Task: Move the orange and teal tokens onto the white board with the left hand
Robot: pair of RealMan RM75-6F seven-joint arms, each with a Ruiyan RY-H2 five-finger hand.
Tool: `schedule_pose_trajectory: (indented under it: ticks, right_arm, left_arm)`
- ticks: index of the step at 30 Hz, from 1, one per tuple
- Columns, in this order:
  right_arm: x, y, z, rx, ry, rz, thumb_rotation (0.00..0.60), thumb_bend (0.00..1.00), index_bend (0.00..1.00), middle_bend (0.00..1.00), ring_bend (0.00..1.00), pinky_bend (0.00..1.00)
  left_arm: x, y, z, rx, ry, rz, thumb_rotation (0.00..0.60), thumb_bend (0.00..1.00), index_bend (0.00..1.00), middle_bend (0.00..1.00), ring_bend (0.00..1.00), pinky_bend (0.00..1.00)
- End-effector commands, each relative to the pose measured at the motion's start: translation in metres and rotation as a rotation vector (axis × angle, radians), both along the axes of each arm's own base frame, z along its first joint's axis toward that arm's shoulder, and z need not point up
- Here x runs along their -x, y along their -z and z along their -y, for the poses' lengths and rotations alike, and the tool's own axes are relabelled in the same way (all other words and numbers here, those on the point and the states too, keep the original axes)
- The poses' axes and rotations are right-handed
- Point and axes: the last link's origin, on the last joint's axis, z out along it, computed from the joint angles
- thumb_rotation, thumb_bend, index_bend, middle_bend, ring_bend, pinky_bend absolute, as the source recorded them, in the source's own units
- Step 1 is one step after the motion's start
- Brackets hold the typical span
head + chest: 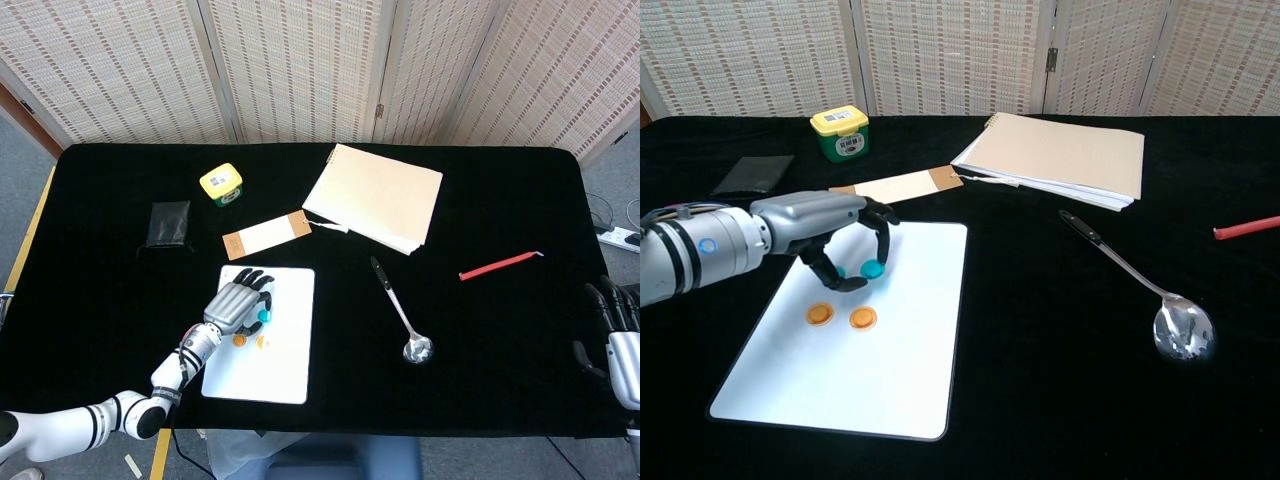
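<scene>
left hand (830,240) over the far-left part of the white board (900,370), fingertips pinching a teal token (872,268) just above the board surface. a second teal token (840,272) shows partly under the fingers. two orange tokens (819,315) (862,319) lie side by side on the board, just nearer than the hand. right hand (618,340) at the table's right edge, holding nothing, fingers apart. spoon (1140,285) right of the board.
</scene>
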Motion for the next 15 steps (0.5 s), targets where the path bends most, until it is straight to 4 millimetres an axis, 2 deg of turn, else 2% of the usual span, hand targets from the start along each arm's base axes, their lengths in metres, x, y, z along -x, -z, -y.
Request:
schedule_pose_trajectory:
  ticks: [1,10,13,15]
  right_arm:
    - [0.0,0.0,0.0,0.0,0.001,-0.001,0.6,0.43,0.0,0.0,0.0,0.0]
    - [-0.001,-0.001,0.001,0.004,-0.004,-0.001,0.6,0.43,0.0,0.0,0.0,0.0]
    - [-0.001,-0.001,0.001,0.004,-0.005,0.0,0.6,0.43,0.0,0.0,0.0,0.0]
    - [-0.001,-0.002,0.001,0.003,-0.006,0.002,0.6,0.43,0.0,0.0,0.0,0.0]
  left_arm:
    - [0.0,0.001,-0.001,0.0,-0.004,0.0,0.6,0.41,0.49,0.16,0.0,0.0]
    - [-0.001,-0.001,0.002,0.026,-0.023,0.027,0.6,0.41,0.32,0.13,0.0,0.0]
    - [-0.002,-0.01,0.001,0.008,-0.025,0.055,0.6,0.41,0.25,0.11,0.0,0.0]
    - [-0.001,-0.022,-0.001,-0.029,-0.04,0.099,0.6,0.41,0.22,0.11,0.0,0.0]
